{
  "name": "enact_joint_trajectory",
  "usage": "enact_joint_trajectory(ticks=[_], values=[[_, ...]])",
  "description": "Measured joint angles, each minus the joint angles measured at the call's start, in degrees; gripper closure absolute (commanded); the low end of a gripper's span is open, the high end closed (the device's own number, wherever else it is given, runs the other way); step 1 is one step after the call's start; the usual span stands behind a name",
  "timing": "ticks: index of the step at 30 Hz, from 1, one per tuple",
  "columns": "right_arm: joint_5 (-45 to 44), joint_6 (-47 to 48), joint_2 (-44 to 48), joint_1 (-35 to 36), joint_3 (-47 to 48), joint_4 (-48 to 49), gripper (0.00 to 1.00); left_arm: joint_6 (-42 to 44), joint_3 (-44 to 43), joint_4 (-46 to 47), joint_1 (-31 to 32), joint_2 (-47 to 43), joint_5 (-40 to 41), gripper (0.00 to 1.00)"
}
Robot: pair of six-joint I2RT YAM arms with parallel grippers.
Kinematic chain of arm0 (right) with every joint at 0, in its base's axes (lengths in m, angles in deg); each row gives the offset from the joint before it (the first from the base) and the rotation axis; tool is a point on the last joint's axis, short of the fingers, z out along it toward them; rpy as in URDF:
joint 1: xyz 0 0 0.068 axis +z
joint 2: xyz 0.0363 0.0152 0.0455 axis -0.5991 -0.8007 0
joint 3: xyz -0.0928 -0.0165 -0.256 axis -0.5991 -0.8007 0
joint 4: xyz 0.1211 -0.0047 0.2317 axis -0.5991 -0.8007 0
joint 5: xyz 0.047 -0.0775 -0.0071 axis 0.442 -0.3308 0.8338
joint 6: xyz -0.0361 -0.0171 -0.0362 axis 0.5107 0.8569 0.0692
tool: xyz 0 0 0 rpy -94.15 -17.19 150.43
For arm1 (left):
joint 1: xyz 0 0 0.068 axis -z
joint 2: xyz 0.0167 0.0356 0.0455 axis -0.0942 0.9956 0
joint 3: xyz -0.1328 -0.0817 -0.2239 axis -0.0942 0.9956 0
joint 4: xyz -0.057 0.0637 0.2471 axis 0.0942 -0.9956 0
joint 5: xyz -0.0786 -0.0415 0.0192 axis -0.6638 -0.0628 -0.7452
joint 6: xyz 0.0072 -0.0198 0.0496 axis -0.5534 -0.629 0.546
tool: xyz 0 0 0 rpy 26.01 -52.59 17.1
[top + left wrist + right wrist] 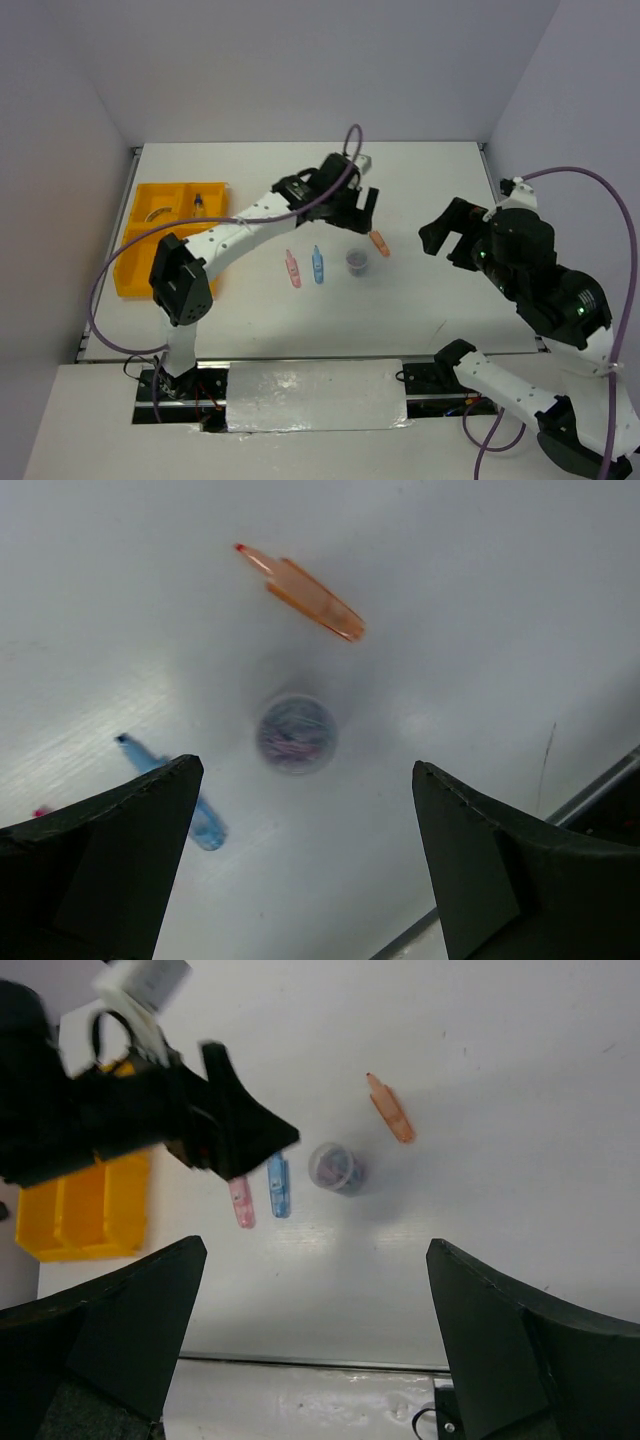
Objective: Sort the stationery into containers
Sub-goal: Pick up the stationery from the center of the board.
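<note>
Left pincer (358, 208) is spread wide and hangs right over the dark round jar (357, 261). The jaws sit either side of it with nothing gripped, so I'd say it's heading past the jar to the orange marker. The jar stands upright on the white surface (250, 300).

The orange marker (379, 242) lies just past the jar, a bit to its right. The blue marker (318, 264) is just left of the jar and the pink marker (293, 269) is left of that, none of them touching.

The yellow tray (140, 275) is way off to the jar's left. Its compartments hold a beige ring (157, 211) and another small piece (197, 203) that's too tiny to name.

Right pincer (447, 245) is wide too and holds nothing. It's parked well right of the jar, probably just staying out of the way.
</note>
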Motion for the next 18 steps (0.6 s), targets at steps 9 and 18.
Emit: enact_joint_trajectory(ticks=[9,18], values=[[-1.9,0.0,2.6,0.0,1.1,-3.9,0.00,0.1,0.4,0.0,9.1,7.0,3.3,0.01],[-1.2,0.1,3.5,0.0,0.4,-4.9,0.01,4.3,1.6,2.6,8.6,10.0,7.5,0.01]])
